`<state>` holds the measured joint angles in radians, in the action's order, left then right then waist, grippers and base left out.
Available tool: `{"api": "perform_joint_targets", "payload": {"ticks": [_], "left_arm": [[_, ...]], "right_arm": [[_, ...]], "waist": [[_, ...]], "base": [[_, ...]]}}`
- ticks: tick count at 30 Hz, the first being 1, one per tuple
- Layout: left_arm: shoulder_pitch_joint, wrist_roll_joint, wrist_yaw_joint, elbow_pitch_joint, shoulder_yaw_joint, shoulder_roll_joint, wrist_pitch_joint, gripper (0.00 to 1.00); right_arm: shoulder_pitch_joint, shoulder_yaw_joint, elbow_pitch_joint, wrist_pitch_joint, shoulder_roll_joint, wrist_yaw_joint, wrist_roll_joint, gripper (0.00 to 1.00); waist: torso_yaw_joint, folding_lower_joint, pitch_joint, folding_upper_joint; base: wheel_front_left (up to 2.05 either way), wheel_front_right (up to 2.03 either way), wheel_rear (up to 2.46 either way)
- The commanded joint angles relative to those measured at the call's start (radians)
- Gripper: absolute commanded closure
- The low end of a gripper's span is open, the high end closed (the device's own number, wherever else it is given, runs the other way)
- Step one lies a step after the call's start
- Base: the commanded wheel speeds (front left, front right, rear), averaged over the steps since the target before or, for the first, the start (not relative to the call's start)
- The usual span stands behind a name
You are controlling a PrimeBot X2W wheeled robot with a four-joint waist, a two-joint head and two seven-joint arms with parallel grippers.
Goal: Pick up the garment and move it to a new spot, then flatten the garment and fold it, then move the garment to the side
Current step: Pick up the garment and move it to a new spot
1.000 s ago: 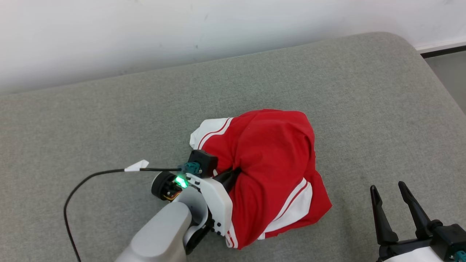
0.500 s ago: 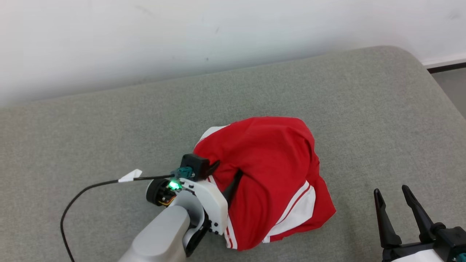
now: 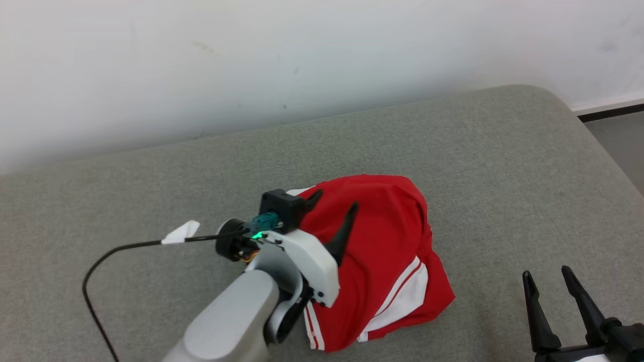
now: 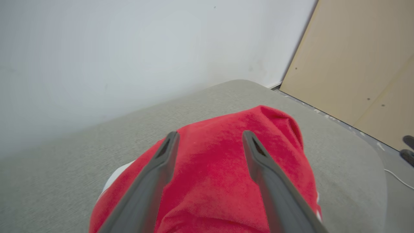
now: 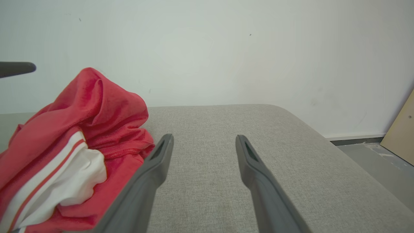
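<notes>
The garment (image 3: 387,251) is a red top with white, red-striped sleeves, lying crumpled in a heap on the grey cushion (image 3: 503,166). My left gripper (image 3: 334,205) hovers open just above the heap's left part, its two dark fingers spread apart with no cloth between them. In the left wrist view the garment (image 4: 220,174) lies below the spread fingers (image 4: 161,165). My right gripper (image 3: 548,276) stands open at the lower right, apart from the cloth. In the right wrist view the garment (image 5: 74,149) lies to the left of that gripper (image 5: 204,139).
A black cable (image 3: 126,246) with a white tag (image 3: 180,232) trails left from the left wrist over the cushion. A white wall (image 3: 251,60) stands behind. The cushion's rounded right edge drops to grey floor (image 3: 619,141). A tan board (image 4: 355,64) leans to the right.
My left gripper has opened and let go of the garment, then lifted off it. The heap has settled lower and flatter. The head camera has shifted; the right gripper stays open.
</notes>
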<state>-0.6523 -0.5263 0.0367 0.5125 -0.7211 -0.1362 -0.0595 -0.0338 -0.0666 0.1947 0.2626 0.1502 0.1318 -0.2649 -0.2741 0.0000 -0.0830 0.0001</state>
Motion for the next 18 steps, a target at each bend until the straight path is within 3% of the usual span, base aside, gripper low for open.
{"api": "perform_joint_targets", "payload": {"ticks": [1,9,18], "left_arm": [[-0.001,0.002,0.005,-0.034,-0.009,0.011,0.016,0.00],[-0.024,0.028,0.037,-0.164,-0.080,0.034,0.141,0.00],[-0.102,0.081,0.036,-0.153,-0.109,-0.028,0.219,0.00]], "right_arm": [[0.001,-0.003,-0.001,0.003,0.002,-0.002,0.000,0.00],[-0.024,-0.010,-0.002,0.003,-0.008,-0.002,-0.005,0.00],[-0.029,-0.008,-0.005,0.003,-0.029,-0.002,-0.009,0.00]], "waist": [[-0.009,0.0000,-0.003,-0.0001],[-0.070,0.0000,-0.026,-0.0001],[-0.109,0.0000,-0.061,-0.0001]], "base": [[0.00,0.00,0.00],[0.00,0.00,0.00],[0.00,0.00,0.00]]}}
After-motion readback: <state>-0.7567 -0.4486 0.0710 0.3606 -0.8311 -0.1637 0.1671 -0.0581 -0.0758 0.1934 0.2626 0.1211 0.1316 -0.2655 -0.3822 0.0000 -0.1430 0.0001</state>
